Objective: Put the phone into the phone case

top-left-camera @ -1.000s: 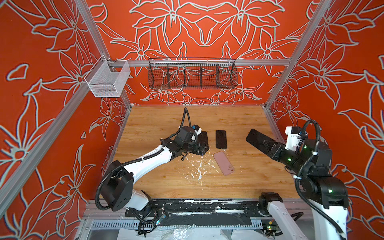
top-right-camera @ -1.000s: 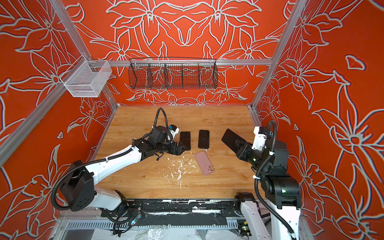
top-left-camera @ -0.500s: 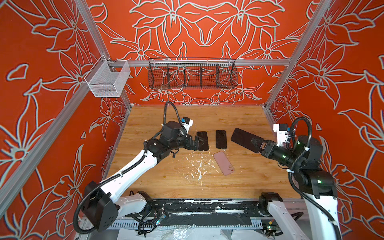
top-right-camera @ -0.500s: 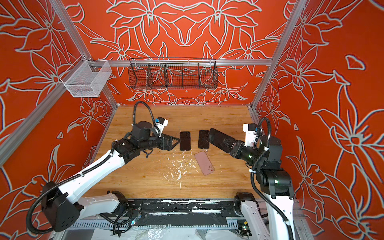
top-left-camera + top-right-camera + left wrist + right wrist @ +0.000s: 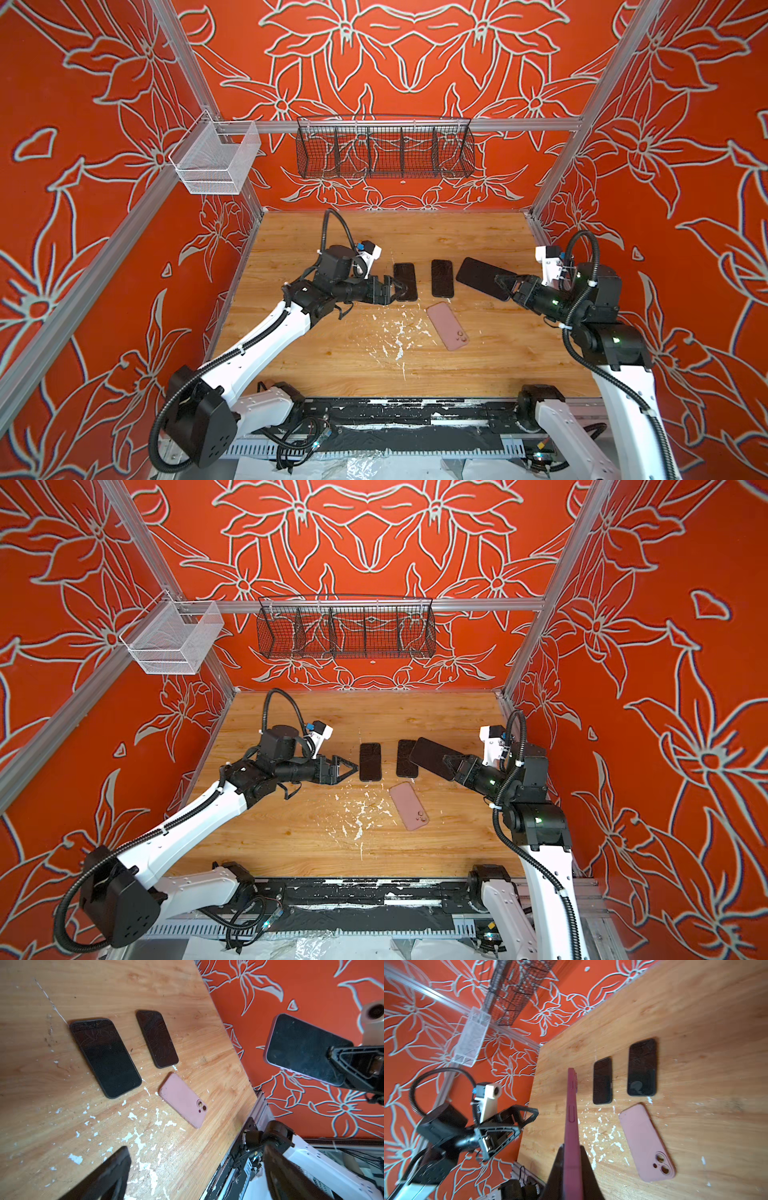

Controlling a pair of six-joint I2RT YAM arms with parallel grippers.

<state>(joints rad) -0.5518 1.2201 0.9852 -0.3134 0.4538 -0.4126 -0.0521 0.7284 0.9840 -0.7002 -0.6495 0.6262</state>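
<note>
Since a moment ago the right arm has carried its maroon-edged phone [image 5: 478, 274] inward, above the tabletop [image 5: 478, 365]; the right tool [image 5: 506, 284] clamps one end of it. The left tool [image 5: 354, 766] hangs wide open, empty, near a dark phone [image 5: 370, 761]. The pink phone case [image 5: 448, 326] lies apart, back up. Transport step, I reckon; next the case wants flipping open-side up.
</note>
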